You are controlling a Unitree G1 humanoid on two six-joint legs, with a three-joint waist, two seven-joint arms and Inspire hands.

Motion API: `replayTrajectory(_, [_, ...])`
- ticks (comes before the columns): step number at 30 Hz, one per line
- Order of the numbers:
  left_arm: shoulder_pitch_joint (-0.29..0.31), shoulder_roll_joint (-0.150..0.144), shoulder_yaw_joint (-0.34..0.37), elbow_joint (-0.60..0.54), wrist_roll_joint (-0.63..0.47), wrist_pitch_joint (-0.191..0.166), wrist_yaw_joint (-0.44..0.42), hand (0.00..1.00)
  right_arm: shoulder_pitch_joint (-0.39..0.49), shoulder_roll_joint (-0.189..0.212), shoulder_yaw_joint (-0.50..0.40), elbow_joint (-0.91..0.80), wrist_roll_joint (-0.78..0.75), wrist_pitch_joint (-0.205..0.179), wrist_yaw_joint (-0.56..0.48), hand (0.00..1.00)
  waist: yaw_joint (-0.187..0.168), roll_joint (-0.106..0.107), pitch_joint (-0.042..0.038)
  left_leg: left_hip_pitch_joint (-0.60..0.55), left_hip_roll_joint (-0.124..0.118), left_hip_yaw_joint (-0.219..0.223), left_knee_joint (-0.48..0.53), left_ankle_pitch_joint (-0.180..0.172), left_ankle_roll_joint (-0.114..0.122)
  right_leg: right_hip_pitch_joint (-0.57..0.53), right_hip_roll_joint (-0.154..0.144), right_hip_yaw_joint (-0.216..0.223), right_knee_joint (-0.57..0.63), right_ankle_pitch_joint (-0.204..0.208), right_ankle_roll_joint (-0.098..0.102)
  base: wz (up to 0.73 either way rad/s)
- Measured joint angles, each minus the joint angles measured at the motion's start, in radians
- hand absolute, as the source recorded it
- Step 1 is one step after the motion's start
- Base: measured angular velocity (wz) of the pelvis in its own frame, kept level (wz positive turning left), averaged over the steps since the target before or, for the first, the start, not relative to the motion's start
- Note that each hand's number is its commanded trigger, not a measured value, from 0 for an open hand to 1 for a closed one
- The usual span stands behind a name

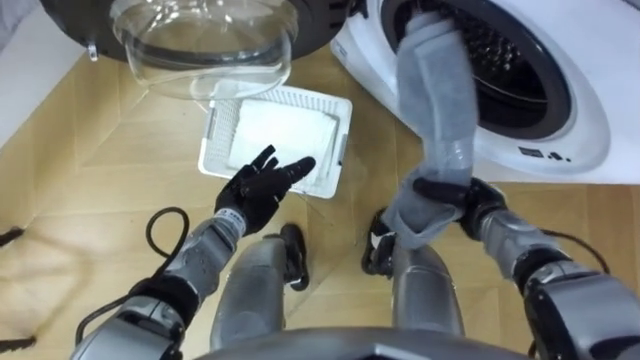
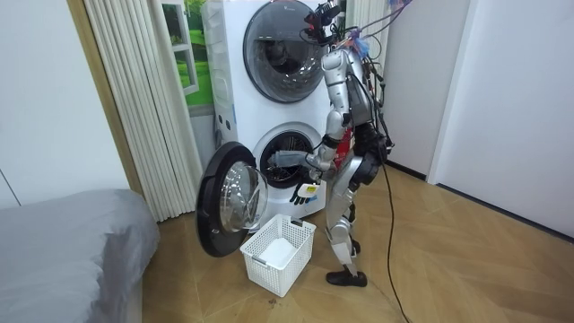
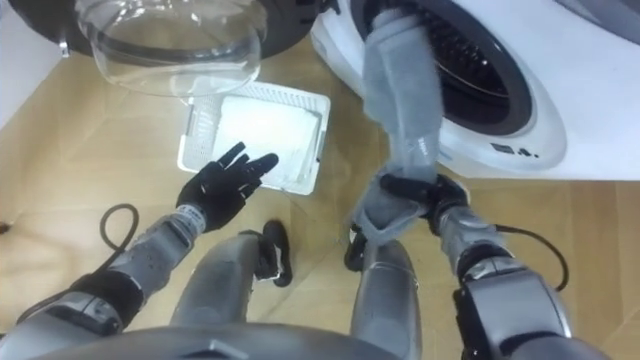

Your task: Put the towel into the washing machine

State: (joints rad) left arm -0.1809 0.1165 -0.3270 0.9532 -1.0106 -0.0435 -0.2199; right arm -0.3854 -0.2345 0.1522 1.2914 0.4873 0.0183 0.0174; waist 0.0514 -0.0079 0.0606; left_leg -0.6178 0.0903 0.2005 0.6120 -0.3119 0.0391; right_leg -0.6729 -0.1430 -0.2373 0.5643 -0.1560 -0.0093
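Feeding the towel (image 1: 437, 95) into the washing machine (image 1: 585, 135) is the step we judge to be in hand. The grey towel's top end is in the air in front of the dark drum (image 1: 505, 45), not yet inside, while the rest hangs lower down. The right robot hand (image 1: 455, 195) has its fingers curled round the towel's lower part, w/ a short tail dangling below the grip. The left robot hand (image 1: 262, 185) is open, fingers spread, holding nothing, hovering above the white basket (image 1: 213, 150) on the floor (image 1: 80, 150). Sth white and flat lies in the basket; we can't tell what. The round glass door (image 1: 205, 40) stands swung wide, so the way in is clear. Next move, as we see it: lift and push the towel fwd through the opening, deep enough that nothing trails over the rim, then let go. As for writing, there's a small dark mark (image 1: 545, 153) on the machine's white front below the opening, too small for us to read. No other labels we can make out.
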Motion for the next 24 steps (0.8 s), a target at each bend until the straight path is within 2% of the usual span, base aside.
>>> replayTrajectory(3, [0.004, 0.009, -0.001, -0.005, 0.002, 0.002, 0.012, 0.00, 0.000, -0.033, -0.008, 0.001, 0.056, 0.015, -0.023, 1.00, 0.002, -0.013, -0.0008, -0.013, -0.009, -0.015, 0.009, 0.003, 0.000, -0.011, -0.019, -0.013, 0.025, -0.013, -0.005, 0.18])
replayTrajectory(6, [0.001, 0.012, 0.000, -0.010, 0.002, 0.002, 0.016, 0.00, -0.021, -0.068, -0.067, 0.000, 0.101, 0.029, -0.029, 1.00, -0.004, -0.026, -0.0023, -0.035, -0.014, -0.016, 0.020, 0.008, 0.003, -0.033, -0.029, -0.013, 0.045, -0.018, -0.004, 0.12])
replayTrajectory(9, [0.019, 0.018, 0.003, -0.017, 0.029, 0.006, 0.022, 0.00, -0.081, -0.110, -0.112, 0.029, 0.131, 0.039, -0.028, 1.00, -0.007, -0.038, -0.0023, -0.042, -0.015, -0.010, 0.037, 0.008, 0.004, -0.047, -0.032, -0.005, 0.063, -0.019, -0.003, -0.05])
replayTrajectory(10, [0.031, 0.029, 0.001, -0.042, 0.035, 0.013, 0.025, 0.00, -0.101, -0.123, -0.116, 0.034, 0.146, 0.047, -0.028, 1.00, -0.013, -0.042, -0.0011, -0.044, -0.015, -0.009, 0.038, 0.008, 0.004, -0.047, -0.031, -0.009, 0.063, -0.019, -0.004, 0.04])
replayTrajectory(11, [0.041, 0.040, -0.005, -0.061, 0.042, 0.019, 0.031, 0.00, -0.111, -0.124, -0.116, 0.038, 0.153, 0.054, -0.028, 1.00, -0.016, -0.048, -0.0017, -0.046, -0.015, -0.010, 0.043, 0.008, 0.003, -0.047, -0.031, -0.013, 0.064, -0.020, -0.006, 0.05])
replayTrajectory(15, [0.045, 0.044, -0.010, -0.070, 0.067, 0.030, 0.035, 0.00, -0.117, -0.125, -0.129, 0.038, 0.172, 0.090, -0.030, 1.00, -0.017, -0.060, -0.0018, -0.049, -0.019, -0.012, 0.047, 0.010, 0.006, -0.054, -0.047, -0.015, 0.087, -0.027, -0.010, 0.08])
replayTrajectory(17, [0.046, 0.053, -0.005, -0.072, 0.070, 0.033, 0.043, 0.00, -0.127, -0.130, -0.135, 0.031, 0.195, 0.117, -0.039, 1.00, -0.026, -0.084, -0.0021, -0.052, -0.031, -0.007, 0.043, 0.015, 0.009, -0.069, -0.062, -0.004, 0.110, -0.038, -0.009, 0.09])
replayTrajectory(20, [0.065, 0.056, 0.009, -0.102, 0.064, 0.033, 0.053, 0.00, -0.150, -0.138, -0.135, 0.029, 0.265, 0.157, -0.045, 1.00, -0.030, -0.103, -0.0030, -0.055, -0.032, -0.002, 0.047, 0.016, 0.010, -0.072, -0.064, -0.003, 0.111, -0.040, -0.009, 0.06])
replayTrajectory(23, [0.094, 0.058, 0.012, -0.166, 0.065, 0.031, 0.054, 0.00, -0.184, -0.148, -0.135, 0.027, 0.353, 0.176, -0.052, 1.00, -0.031, -0.109, -0.0031, -0.072, -0.032, 0.008, 0.056, 0.019, 0.015, -0.095, -0.065, 0.014, 0.127, -0.038, -0.005, 0.00])
replayTrajectory(24, [0.101, 0.059, 0.015, -0.176, 0.065, 0.030, 0.054, 0.00, -0.192, -0.151, -0.135, 0.023, 0.367, 0.182, -0.053, 0.87, -0.031, -0.114, -0.0032, -0.073, -0.033, 0.015, 0.057, 0.019, 0.016, -0.102, -0.066, 0.022, 0.135, -0.038, -0.005, -0.12])
